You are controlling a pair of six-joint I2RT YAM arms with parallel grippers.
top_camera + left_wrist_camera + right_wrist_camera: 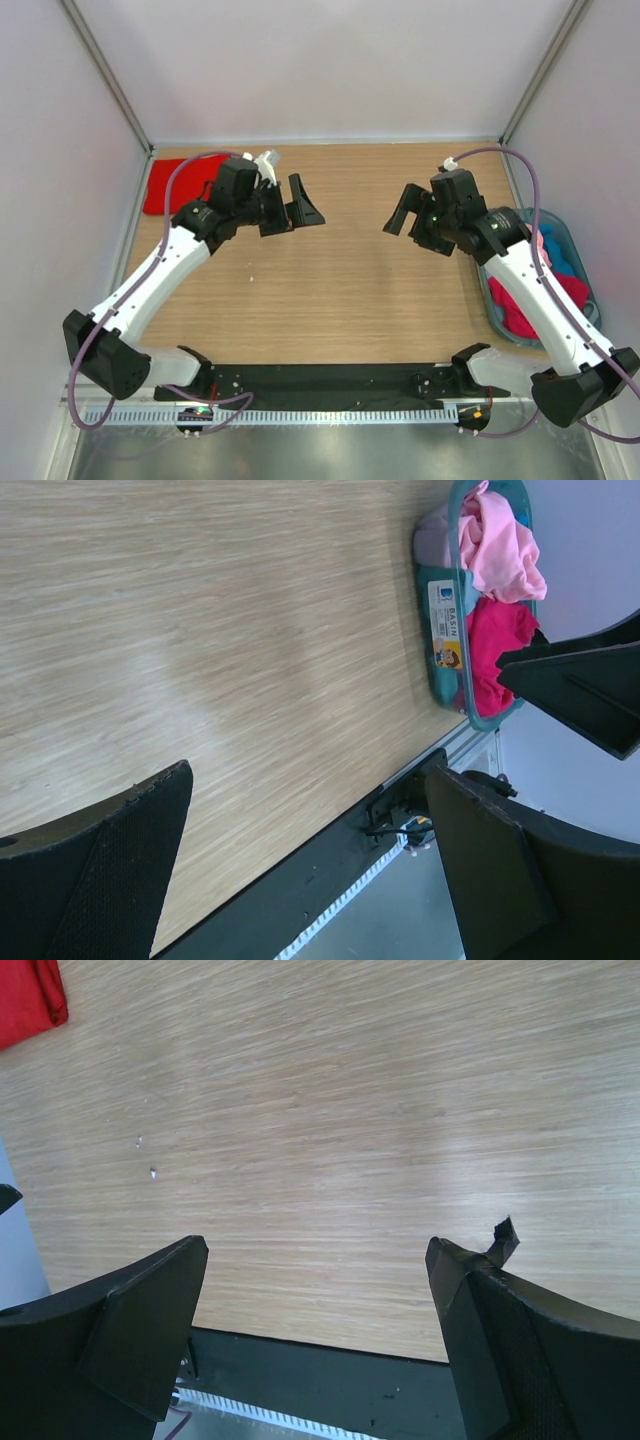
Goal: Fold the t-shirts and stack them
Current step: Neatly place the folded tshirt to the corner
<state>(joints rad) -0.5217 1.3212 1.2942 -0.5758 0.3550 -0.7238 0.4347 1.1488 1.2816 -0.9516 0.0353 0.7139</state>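
Observation:
A bright red t-shirt lies folded at the far left corner of the table; its corner shows in the right wrist view. A pink t-shirt and a crimson one sit bunched in the teal basket at the right edge, with teal-blue cloth beside them. My left gripper is open and empty, held above the table near the red shirt. My right gripper is open and empty, above the table left of the basket.
The wooden table lies between the two grippers. A black bar runs along the near edge with the arm bases. White walls close in the back and sides. The basket carries a white label.

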